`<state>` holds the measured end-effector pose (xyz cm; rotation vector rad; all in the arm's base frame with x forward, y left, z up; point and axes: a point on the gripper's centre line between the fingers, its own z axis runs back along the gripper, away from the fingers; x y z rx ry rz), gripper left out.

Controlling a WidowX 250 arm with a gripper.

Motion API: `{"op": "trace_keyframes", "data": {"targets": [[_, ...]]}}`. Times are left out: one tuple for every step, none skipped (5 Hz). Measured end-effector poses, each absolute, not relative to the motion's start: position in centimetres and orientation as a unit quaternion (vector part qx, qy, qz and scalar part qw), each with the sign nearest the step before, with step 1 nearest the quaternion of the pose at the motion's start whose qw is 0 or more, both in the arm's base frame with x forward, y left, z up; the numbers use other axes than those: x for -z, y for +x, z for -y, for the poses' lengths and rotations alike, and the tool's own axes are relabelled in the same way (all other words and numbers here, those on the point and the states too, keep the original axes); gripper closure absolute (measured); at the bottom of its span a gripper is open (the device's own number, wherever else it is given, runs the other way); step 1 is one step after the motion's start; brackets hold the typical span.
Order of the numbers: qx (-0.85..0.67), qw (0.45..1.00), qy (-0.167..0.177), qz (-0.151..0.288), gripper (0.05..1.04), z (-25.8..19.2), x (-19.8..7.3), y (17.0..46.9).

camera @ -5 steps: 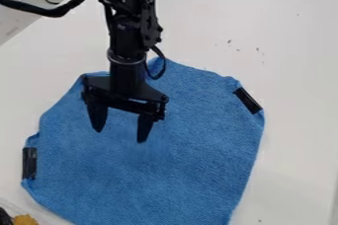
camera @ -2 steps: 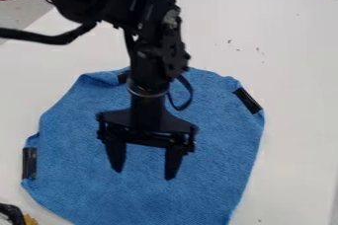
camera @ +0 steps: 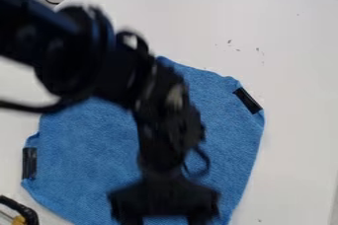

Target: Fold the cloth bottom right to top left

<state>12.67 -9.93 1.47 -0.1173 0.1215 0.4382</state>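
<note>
Fold not started: cloth (camera: 86, 150) spread on the worktop (camera: 290, 95), gripper (camera: 165, 219) over its lower part.
Your fingers are out of view below the frame, so their spread and anything between them cannot be seen; you cannot tell whether they touch the cloth. All steps appear to be left: grasp the bottom-right part, carry it across to the top left, lay it down and release.

No text, label, brand, number or sign can be read anywhere in the frame.
</note>
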Motion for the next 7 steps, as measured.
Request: {"op": "trace_keyframes", "data": {"targets": [[-0.226,0.969,-0.093,-0.047,0.083,10.9,-0.4,12.8],[-0.229,0.967,-0.097,-0.05,0.082,11.2,-0.2,12.8],[-0.228,0.968,-0.095,-0.049,0.082,11.1,-0.2,13.3],[-0.213,0.972,-0.072,-0.068,0.083,10.7,-0.8,13.6],[-0.224,0.97,-0.043,-0.087,0.083,10.7,-3.4,13.5],[-0.244,0.965,-0.012,-0.093,0.083,10.8,-5.6,12.9],[-0.251,0.964,0.003,-0.092,0.083,10.8,-6.0,12.6]]}}
